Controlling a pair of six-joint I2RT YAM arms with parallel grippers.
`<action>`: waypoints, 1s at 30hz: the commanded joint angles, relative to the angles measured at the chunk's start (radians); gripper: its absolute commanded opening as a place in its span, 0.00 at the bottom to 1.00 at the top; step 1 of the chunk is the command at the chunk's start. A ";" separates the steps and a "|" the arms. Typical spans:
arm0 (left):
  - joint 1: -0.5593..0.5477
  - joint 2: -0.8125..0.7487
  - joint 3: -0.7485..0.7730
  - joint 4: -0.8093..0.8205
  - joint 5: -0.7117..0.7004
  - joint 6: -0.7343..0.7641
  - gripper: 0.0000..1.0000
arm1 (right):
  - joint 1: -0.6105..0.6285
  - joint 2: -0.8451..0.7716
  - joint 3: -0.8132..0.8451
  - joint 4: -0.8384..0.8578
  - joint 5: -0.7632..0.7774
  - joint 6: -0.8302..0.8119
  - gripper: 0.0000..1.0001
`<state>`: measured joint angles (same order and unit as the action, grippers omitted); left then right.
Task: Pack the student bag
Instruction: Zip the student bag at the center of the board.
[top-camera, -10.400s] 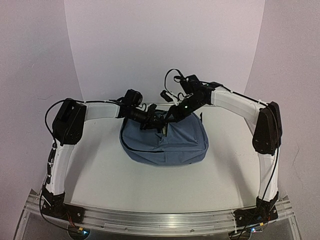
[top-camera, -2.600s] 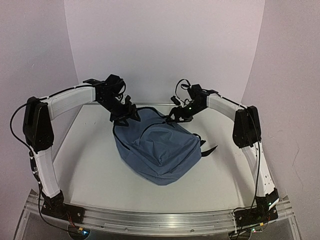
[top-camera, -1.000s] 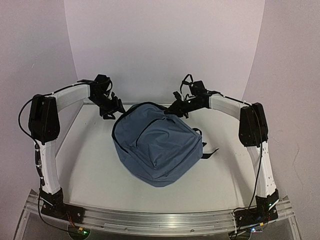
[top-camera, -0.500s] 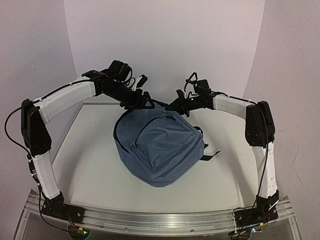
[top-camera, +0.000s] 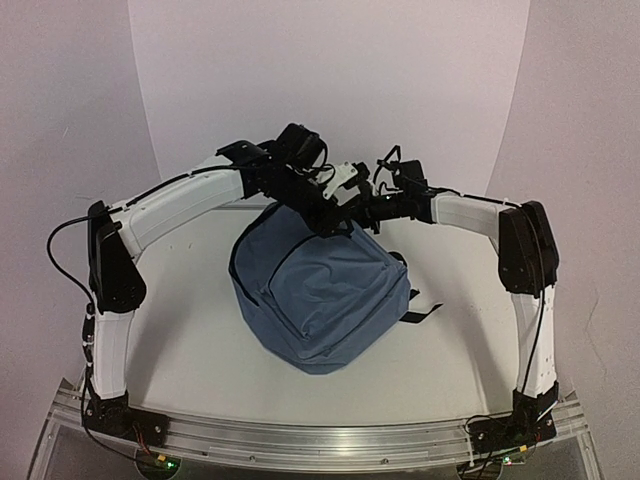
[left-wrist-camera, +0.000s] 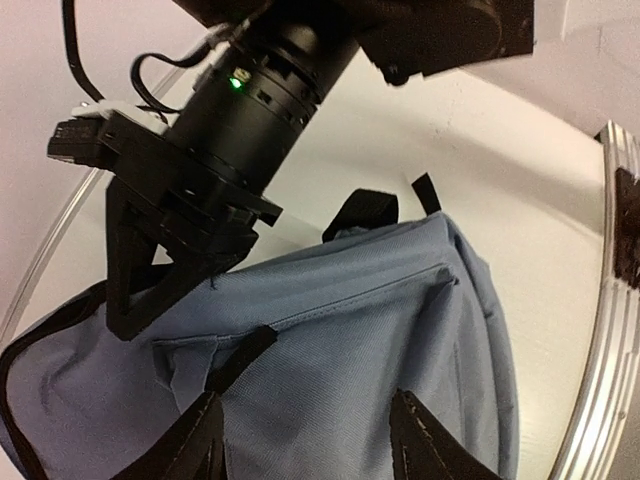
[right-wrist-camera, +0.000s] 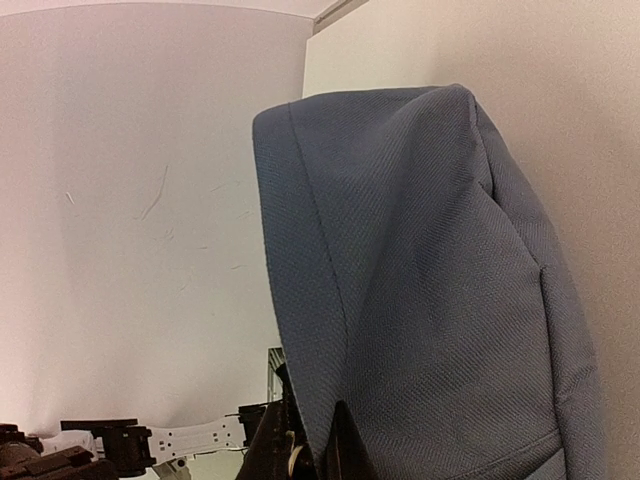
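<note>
Left arm comes in from the left and reaches over the top of the bag. Left gripper: jaws apart at a middling width, nothing clamped between them. Slate-blue fabric lies just beyond and under its fingertips. A short black tab on the fabric sits just past the tip of one finger; it does not look gripped.

Student bag: a slate-blue backpack lying on the white table below both sets of jaws. Its top end is held up toward them, front pocket facing up, bottom end toward the arm bases. A black strap trails onto the table from the bag's right side, well apart from both sets of jaws.

Right gripper: just beside the left jaws, at the bag's top edge, jaws closed to a narrow pinch on the blue fabric. In the right wrist view the fabric rises straight out from between them. Right arm comes in from the right. Cannot tell whether the main zipper is open.
</note>
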<state>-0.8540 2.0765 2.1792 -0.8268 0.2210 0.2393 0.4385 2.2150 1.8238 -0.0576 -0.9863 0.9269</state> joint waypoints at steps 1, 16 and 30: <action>0.005 0.001 0.002 0.009 -0.069 0.179 0.54 | 0.006 -0.172 0.013 0.211 -0.097 0.057 0.00; 0.005 0.079 0.019 0.023 -0.093 0.252 0.51 | 0.016 -0.181 -0.015 0.250 -0.095 0.096 0.00; 0.004 0.168 0.111 0.074 -0.210 0.230 0.28 | 0.024 -0.176 -0.020 0.270 -0.103 0.113 0.00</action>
<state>-0.8531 2.2350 2.2351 -0.7940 0.0629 0.4784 0.4545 2.1853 1.7712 0.0097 -0.9878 1.0045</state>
